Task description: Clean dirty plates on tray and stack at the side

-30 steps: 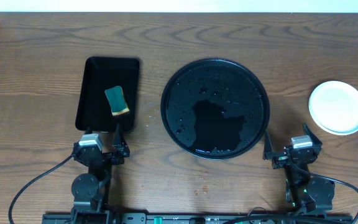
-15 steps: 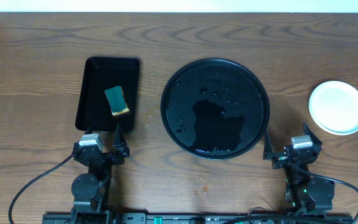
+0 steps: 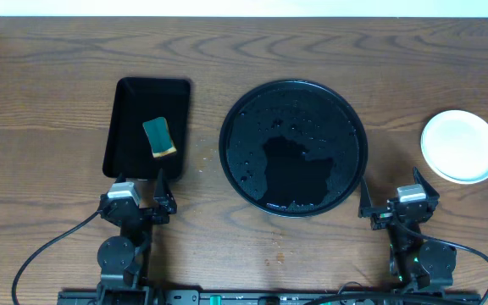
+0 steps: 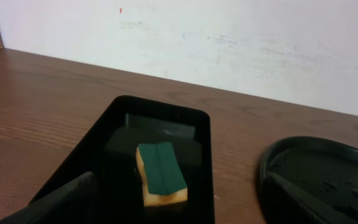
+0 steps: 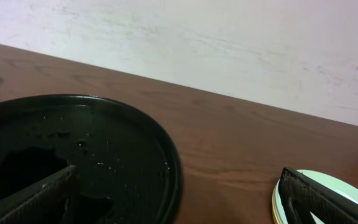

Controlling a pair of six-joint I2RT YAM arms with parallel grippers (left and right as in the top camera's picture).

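Seemingly done: plates (image 3: 460, 146) stacked right of bare round tray (image 3: 293, 102), sponge (image 3: 159, 138) parked, left pincer (image 4: 179, 180) and right pincer (image 5: 179, 173) gaping empty, no further move needed.

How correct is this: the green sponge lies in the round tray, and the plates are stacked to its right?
Not quite. The overhead view shows the green sponge in the rectangular tray, left of the round tray; the plates are stacked to the round tray's right.

Round tray (image 3: 312, 182) is glossy blk, speckled w/ pale droplets. Plates (image 3: 460, 146) are pale blue-wht, one yellow edge in stack. Oblong tray (image 3: 130, 102) is blk; sponge (image 3: 159, 137) dk green over yellow; table (image 3: 58, 85) brown woodgrain.
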